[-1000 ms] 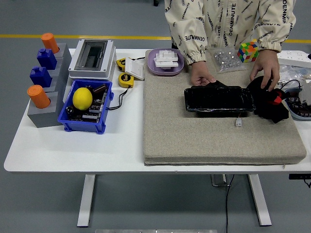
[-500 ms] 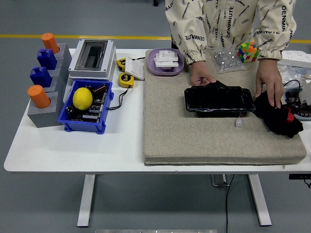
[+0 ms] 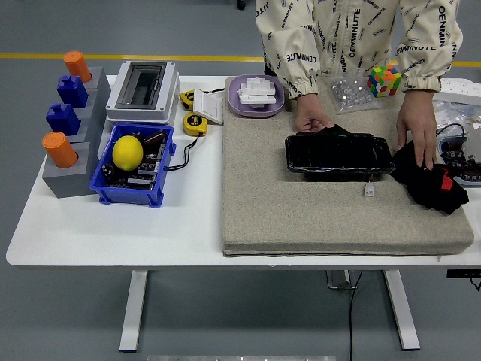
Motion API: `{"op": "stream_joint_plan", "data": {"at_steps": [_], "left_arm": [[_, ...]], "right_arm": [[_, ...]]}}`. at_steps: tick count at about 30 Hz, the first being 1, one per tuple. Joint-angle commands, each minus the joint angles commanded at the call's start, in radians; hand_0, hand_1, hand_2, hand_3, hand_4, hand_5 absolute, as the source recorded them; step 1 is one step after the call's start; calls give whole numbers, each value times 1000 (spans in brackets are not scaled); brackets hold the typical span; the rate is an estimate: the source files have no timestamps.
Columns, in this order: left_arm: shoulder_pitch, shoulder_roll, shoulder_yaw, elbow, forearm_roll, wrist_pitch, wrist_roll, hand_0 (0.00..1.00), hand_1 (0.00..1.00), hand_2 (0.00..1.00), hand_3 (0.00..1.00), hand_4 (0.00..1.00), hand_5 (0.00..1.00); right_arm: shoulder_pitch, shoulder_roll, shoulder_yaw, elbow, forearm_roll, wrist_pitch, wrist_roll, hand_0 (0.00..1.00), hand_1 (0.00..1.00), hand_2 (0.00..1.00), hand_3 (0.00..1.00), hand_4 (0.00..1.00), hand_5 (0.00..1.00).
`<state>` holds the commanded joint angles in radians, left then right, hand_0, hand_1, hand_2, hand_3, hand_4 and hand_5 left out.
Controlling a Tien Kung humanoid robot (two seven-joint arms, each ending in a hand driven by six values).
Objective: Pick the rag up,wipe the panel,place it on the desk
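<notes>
A black panel (image 3: pixel 339 153) lies flat on the beige mat (image 3: pixel 301 210), right of centre. A black rag with a small red patch (image 3: pixel 430 182) lies crumpled on the mat just right of the panel. A person stands at the far side. One of the person's hands (image 3: pixel 311 120) rests on the panel's far left edge. The other hand (image 3: pixel 418 129) rests on the rag. Neither robot arm is in view.
A blue bin (image 3: pixel 132 165) with a yellow lemon and parts stands left of the mat. Grey blocks (image 3: pixel 68 162) with orange and blue pegs stand at the far left. A white box (image 3: pixel 143 92), tape measures, a purple tray (image 3: pixel 256 96), a bag of parts and a colour cube (image 3: pixel 383 80) line the back.
The person's hand moved the rag from beside the panel's right end to further right and nearer on the mat, then held it there. The other hand stayed on the panel.
</notes>
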<state>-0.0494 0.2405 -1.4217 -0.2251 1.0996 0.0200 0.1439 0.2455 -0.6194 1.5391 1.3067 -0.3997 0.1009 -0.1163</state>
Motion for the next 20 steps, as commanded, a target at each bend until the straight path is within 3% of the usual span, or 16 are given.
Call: {"op": "stream_joint_plan", "data": {"at_steps": [20], "left_arm": [[-3, -1, -3, 0, 1, 0, 0, 604, 641, 656, 561, 627, 445]], "right_arm": [[-2, 8, 13, -11, 16, -13, 2, 641, 639, 710, 584, 998, 537]]}}
